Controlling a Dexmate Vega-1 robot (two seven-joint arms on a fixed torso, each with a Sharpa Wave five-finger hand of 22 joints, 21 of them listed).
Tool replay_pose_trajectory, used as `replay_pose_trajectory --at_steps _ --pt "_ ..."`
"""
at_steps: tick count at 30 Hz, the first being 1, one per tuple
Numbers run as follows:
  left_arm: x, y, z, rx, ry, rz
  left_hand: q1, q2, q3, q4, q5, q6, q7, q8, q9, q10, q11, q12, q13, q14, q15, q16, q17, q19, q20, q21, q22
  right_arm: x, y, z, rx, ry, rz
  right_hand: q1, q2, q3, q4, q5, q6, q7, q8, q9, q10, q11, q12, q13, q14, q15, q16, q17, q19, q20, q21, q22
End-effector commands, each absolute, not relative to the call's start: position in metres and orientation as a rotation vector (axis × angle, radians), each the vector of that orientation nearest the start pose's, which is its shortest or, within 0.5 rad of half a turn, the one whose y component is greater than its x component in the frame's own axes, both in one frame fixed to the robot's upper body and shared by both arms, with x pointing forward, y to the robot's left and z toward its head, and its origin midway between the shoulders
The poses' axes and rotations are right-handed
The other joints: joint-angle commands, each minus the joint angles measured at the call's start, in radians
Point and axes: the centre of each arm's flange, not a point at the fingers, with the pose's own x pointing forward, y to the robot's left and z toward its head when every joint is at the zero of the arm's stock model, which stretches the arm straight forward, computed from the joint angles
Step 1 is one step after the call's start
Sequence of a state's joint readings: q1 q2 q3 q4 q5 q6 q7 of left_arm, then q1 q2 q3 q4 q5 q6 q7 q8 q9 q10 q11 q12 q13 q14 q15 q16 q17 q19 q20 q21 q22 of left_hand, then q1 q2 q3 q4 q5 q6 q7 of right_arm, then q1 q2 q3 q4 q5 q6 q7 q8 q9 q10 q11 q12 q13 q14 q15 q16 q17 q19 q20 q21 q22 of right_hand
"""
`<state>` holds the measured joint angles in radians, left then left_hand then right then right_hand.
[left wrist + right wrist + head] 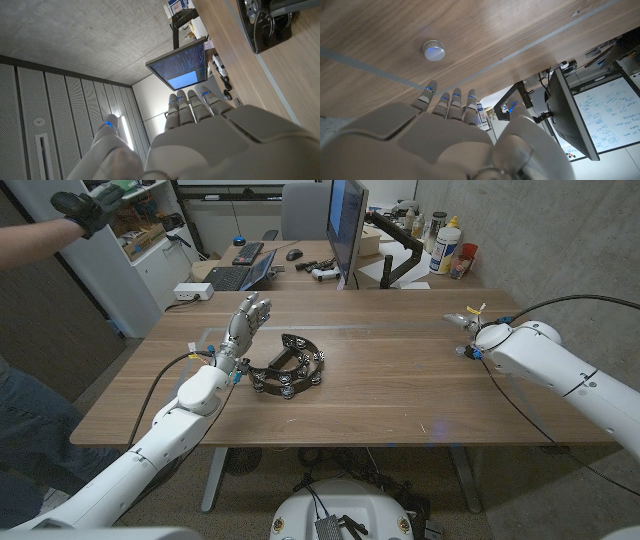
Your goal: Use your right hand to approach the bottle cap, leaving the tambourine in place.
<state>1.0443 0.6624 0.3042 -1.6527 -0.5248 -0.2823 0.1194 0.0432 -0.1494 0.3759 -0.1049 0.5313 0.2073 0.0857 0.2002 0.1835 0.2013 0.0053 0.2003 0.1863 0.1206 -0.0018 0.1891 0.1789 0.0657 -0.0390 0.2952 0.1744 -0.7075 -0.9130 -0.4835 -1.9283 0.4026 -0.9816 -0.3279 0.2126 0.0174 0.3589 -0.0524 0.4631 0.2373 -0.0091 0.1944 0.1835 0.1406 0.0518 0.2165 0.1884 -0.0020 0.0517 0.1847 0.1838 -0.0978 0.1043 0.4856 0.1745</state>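
The right hand (455, 135) holds nothing, its fingers straight and a little apart. The small round silver bottle cap (434, 50) sits on the wooden table (400, 380) just past the fingertips. It should move slowly towards it. The black ring tambourine (287, 367) lies well apart, beside the open left hand (245, 320). There is room all around.

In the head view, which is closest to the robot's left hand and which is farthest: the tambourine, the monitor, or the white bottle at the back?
Measured from the left hand:
1. Tambourine, on the table right beside the hand, toward the middle.
2. Monitor, on the desk behind the table.
3. White bottle, far back on the robot's right.
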Motion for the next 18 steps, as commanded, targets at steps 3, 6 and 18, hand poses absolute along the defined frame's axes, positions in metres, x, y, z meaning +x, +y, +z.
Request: replay_pose_trajectory --at_steps 3,6,18 --pt "0.5773 0.2868 -0.0170 0.128 -0.705 -0.167 0.005 0.001 -0.006 0.000 0.010 0.010 -0.003 0.003 0.005 0.007 -0.004 0.005 0.002 0.010 0.001 0.006 0.003 0.008 -0.031 -0.004 0.003 0.5945 -0.3481 0.0341 -0.787 0.064 -0.306 0.009 -0.001 0.001 -0.008 0.004 -0.005 -0.007 0.000 0.006 0.000 -0.003 0.002 0.004 -0.002 0.006 0.000 0.003 -0.032 0.025 -0.021 0.005" --pt "0.5783 0.2859 -0.0182 0.131 -0.702 -0.166 0.005 0.001 -0.007 0.000 0.010 0.013 -0.003 0.004 0.005 0.007 -0.004 0.005 0.002 0.011 0.000 0.006 0.003 0.009 -0.031 -0.005 0.003 0.5940 -0.3501 0.0333 -0.786 0.069 -0.314 0.010 -0.002 0.001 -0.009 0.004 -0.006 -0.007 0.000 0.006 0.000 -0.002 0.002 0.004 -0.004 0.006 0.000 0.003 -0.037 0.028 -0.025 0.005" --pt "0.5758 0.2800 -0.0136 0.116 -0.713 -0.172 0.006 0.002 -0.011 -0.001 0.012 0.018 -0.003 0.005 0.006 0.010 -0.005 0.005 0.002 0.012 0.000 0.006 0.003 0.011 -0.028 -0.009 0.004 0.5949 -0.3453 0.0343 -0.803 0.112 -0.356 0.015 -0.006 0.000 -0.016 0.004 -0.012 -0.009 -0.001 0.006 -0.002 0.002 0.002 0.004 -0.008 0.009 0.000 0.002 -0.035 0.040 -0.031 0.006"
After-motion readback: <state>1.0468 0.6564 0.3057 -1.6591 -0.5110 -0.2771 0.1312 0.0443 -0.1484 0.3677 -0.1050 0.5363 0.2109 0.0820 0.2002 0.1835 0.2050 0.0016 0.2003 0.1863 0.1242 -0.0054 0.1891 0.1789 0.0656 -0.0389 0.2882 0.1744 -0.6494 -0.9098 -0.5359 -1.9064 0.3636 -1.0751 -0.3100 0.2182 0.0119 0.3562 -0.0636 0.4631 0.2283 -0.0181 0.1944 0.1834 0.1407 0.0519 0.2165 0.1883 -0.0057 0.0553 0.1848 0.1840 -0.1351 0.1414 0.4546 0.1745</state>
